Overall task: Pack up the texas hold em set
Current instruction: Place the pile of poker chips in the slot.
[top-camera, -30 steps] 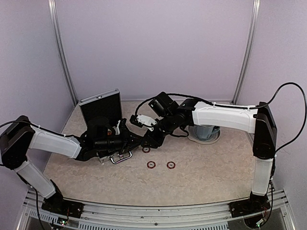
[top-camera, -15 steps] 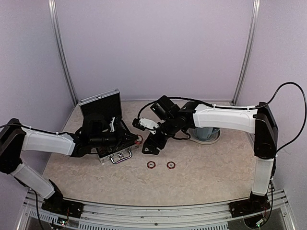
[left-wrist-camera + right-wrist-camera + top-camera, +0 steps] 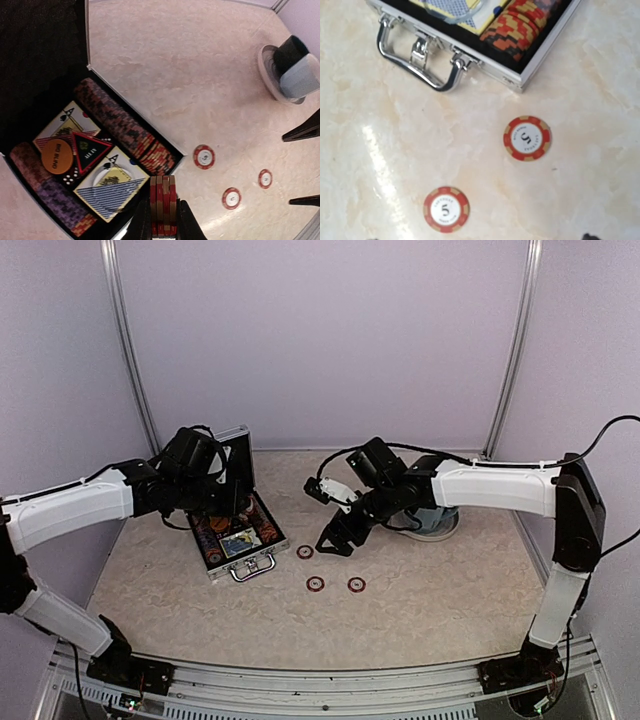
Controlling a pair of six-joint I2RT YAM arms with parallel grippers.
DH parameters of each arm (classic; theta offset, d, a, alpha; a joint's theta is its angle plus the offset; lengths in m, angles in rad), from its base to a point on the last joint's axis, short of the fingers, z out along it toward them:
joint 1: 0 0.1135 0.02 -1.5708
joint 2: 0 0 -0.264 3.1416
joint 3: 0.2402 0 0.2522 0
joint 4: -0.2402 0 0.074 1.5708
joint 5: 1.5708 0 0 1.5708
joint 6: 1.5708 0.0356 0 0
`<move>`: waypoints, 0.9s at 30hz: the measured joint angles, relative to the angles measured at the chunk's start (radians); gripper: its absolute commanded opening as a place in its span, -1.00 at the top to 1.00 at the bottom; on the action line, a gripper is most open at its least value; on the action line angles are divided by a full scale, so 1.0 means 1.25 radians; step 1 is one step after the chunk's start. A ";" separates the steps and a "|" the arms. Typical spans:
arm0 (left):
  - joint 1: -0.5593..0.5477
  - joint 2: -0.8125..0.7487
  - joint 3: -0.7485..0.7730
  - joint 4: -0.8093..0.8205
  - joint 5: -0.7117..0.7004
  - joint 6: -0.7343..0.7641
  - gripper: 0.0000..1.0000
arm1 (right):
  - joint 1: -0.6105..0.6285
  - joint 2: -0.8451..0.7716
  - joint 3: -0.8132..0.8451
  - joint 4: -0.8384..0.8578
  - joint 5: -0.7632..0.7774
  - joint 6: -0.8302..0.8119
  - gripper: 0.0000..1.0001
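1. Pale marbled tabletop (image 3: 430,620) sits inside lilac walls, and both arms reach inward from the near edge.
2. The small silver briefcase (image 3: 222,562) lies open on the left-centre of the table. Its lid (image 3: 241,440) stands upright at the back and its handle (image 3: 417,67) faces the near side.
3. In the black lining, two long rows of chips (image 3: 120,125) run along the sides of the case, with two card boxes (image 3: 112,192) between them. A red-edged black triangular marker (image 3: 86,149) lies on the boxes and touches an orange disc (image 3: 56,156). Tiny dice (image 3: 70,175) sit just below the marker.
4. The left gripper (image 3: 162,222) hovers above the case. Its jaws are pinched narrow on a stack of four chips (image 3: 162,200), red and white, held on edge.
5. Three loose chips lie flat on the table to the right of the case. One chip (image 3: 305,552) is near the case's corner. The other two, a middle chip (image 3: 315,584) and an outer chip (image 3: 356,584), lie side by side closer to the near edge.
6. The right gripper (image 3: 338,538) hangs over the loose chips with its fingers spread wide, holding nothing.
7. A grey-blue cup (image 3: 300,75) on a round saucer (image 3: 267,67) stands well to the right of the case.
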 measured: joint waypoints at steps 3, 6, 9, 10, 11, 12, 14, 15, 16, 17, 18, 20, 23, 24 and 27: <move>-0.002 0.041 0.059 -0.098 -0.065 0.093 1.00 | -0.010 -0.011 -0.034 0.035 -0.023 0.007 -0.73; -0.006 0.088 0.088 -0.169 -0.114 0.169 1.00 | -0.017 -0.018 -0.063 0.058 -0.043 0.009 -0.71; -0.009 0.139 0.097 -0.230 -0.141 0.233 1.00 | -0.023 -0.018 -0.081 0.077 -0.063 0.009 -0.70; -0.009 0.153 0.097 -0.246 -0.142 0.249 1.00 | -0.026 -0.018 -0.086 0.081 -0.070 0.009 -0.70; -0.009 0.166 0.097 -0.265 -0.143 0.263 1.00 | -0.029 -0.018 -0.089 0.085 -0.076 0.008 -0.70; -0.009 0.175 0.097 -0.277 -0.142 0.278 1.00 | -0.031 -0.018 -0.091 0.089 -0.082 0.008 -0.70; -0.008 0.186 0.097 -0.300 -0.143 0.307 1.00 | -0.034 -0.018 -0.092 0.095 -0.092 0.008 -0.69; -0.007 0.189 0.097 -0.309 -0.143 0.321 1.00 | -0.036 -0.018 -0.092 0.099 -0.098 0.008 -0.69; -0.006 0.190 0.097 -0.316 -0.142 0.331 1.00 | -0.036 -0.018 -0.092 0.103 -0.103 0.008 -0.69; -0.004 0.191 0.097 -0.321 -0.141 0.341 1.00 | -0.037 -0.018 -0.092 0.107 -0.108 0.008 -0.68; -0.002 0.192 0.097 -0.327 -0.139 0.351 1.00 | -0.037 -0.018 -0.092 0.110 -0.115 0.008 -0.68; 0.003 0.197 0.097 -0.336 -0.138 0.369 1.00 | -0.037 -0.018 -0.092 0.115 -0.125 0.008 -0.68; 0.013 0.210 0.097 -0.347 -0.135 0.391 1.00 | -0.037 -0.018 -0.092 0.117 -0.131 0.008 -0.67; 0.015 0.214 0.097 -0.351 -0.132 0.399 1.00 | -0.037 -0.018 -0.092 0.118 -0.134 0.008 -0.67; 0.021 0.217 0.097 -0.359 -0.122 0.417 1.00 | -0.037 -0.017 -0.092 0.118 -0.137 0.008 -0.67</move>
